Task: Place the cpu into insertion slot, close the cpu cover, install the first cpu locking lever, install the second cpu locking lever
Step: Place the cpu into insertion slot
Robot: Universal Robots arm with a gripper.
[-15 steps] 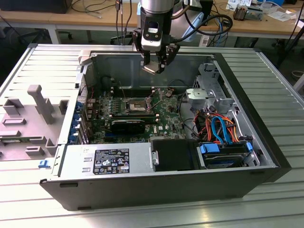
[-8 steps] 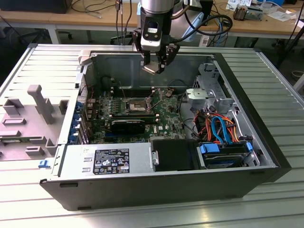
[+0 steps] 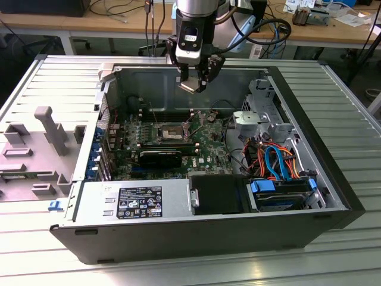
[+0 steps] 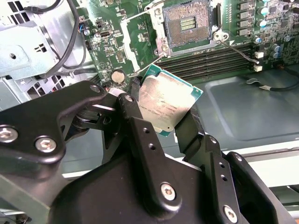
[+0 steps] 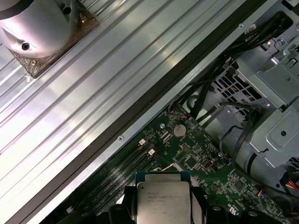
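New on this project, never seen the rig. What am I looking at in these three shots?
One robot arm works over an open computer case lying on a ribbed metal table. The exterior view comes from a camera off the arm and takes in the whole scene. Both wrist views come from cameras riding on the arm, near its claw. The claw is shut on the cpu, a small square chip with a silver top, held in the air above the green motherboard. The insertion slot, the square socket on that board, is uncovered and has no chip in it.
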